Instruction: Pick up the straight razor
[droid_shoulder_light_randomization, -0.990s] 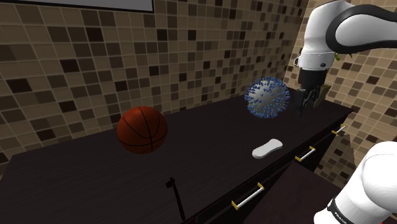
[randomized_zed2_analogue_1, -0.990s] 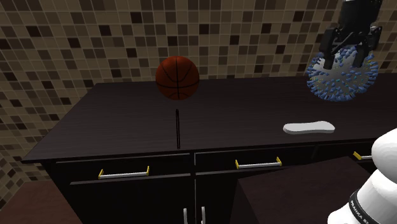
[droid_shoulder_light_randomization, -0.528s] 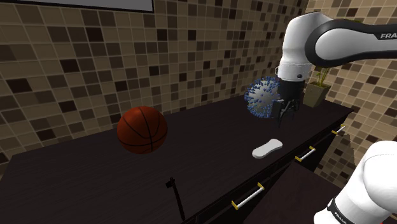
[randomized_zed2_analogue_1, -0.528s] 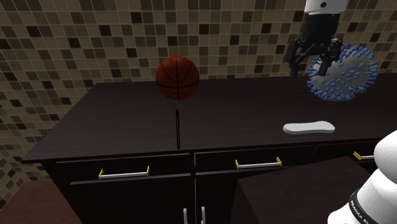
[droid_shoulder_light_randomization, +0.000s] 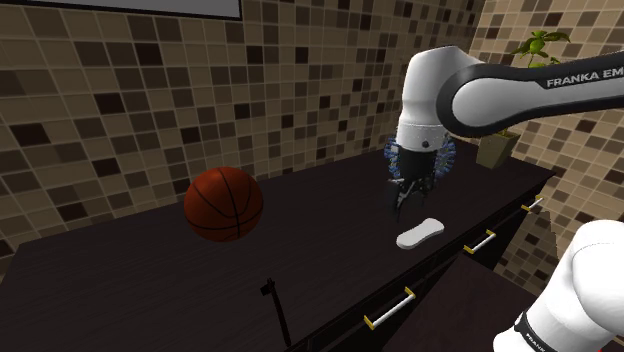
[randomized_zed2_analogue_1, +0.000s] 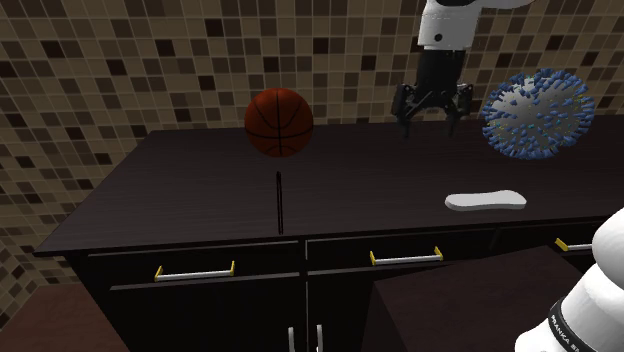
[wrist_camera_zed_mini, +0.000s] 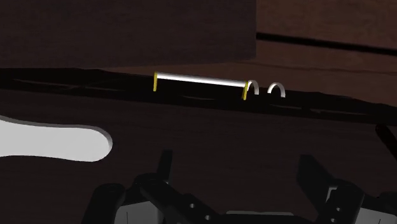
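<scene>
The straight razor (droid_shoulder_light_randomization: 278, 312) is a thin black strip lying on the dark countertop (droid_shoulder_light_randomization: 330, 215) near its front edge, below the basketball; in the second exterior view the razor (randomized_zed2_analogue_1: 279, 203) shows as a narrow dark line. My gripper (droid_shoulder_light_randomization: 408, 200) hangs open over the counter far toward the shoulder view's right of the razor, just above a white oblong object (droid_shoulder_light_randomization: 420, 233). In the second exterior view the gripper (randomized_zed2_analogue_1: 432, 118) has its fingers spread and nothing between them. The wrist view has the gripper (wrist_camera_zed_mini: 238, 170) with its fingers apart, over dark counter beside the white object (wrist_camera_zed_mini: 54, 140).
An orange basketball (droid_shoulder_light_randomization: 223, 203) rests behind the razor. A blue-and-white spiky ball (randomized_zed2_analogue_1: 537, 112) sits beside the gripper, partly behind the arm in the shoulder view. A potted plant (droid_shoulder_light_randomization: 497, 148) stands at the counter's far end. Drawer handles (randomized_zed2_analogue_1: 405, 259) line the front.
The arm has swung toward the shoulder view's left and dropped lower, from beside the spiky ball to above the white object. The razor and the other things have stayed still.
</scene>
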